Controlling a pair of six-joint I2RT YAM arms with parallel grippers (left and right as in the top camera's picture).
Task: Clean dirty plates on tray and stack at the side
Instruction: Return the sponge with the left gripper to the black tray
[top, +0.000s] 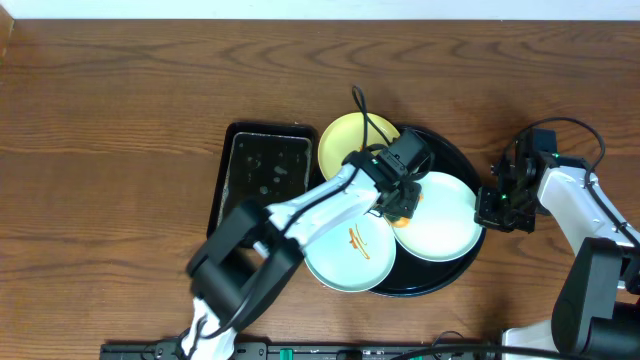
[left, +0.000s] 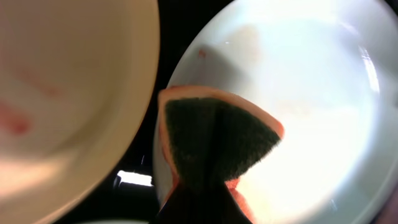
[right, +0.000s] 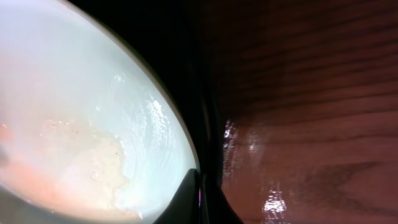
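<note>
While we scrub, the plates can shove one another about on the tray.
Our left gripper (top: 400, 205) clamps the folded sponge (left: 217, 140) on the mint plate (top: 445, 225) at the tray's (top: 455, 158) 3 o'clock. Pressing at its 9 o'clock edge may tip it or nudge the yellow plate (top: 345, 145), which lies over the rim at 11. Our right gripper (top: 495, 205) is closed at the rim; whether it pinches it, we cannot tell. The right wrist shows a sauce film that overhead misses; only overhead shows the squiggled plate (top: 350, 250) at 7.
</note>
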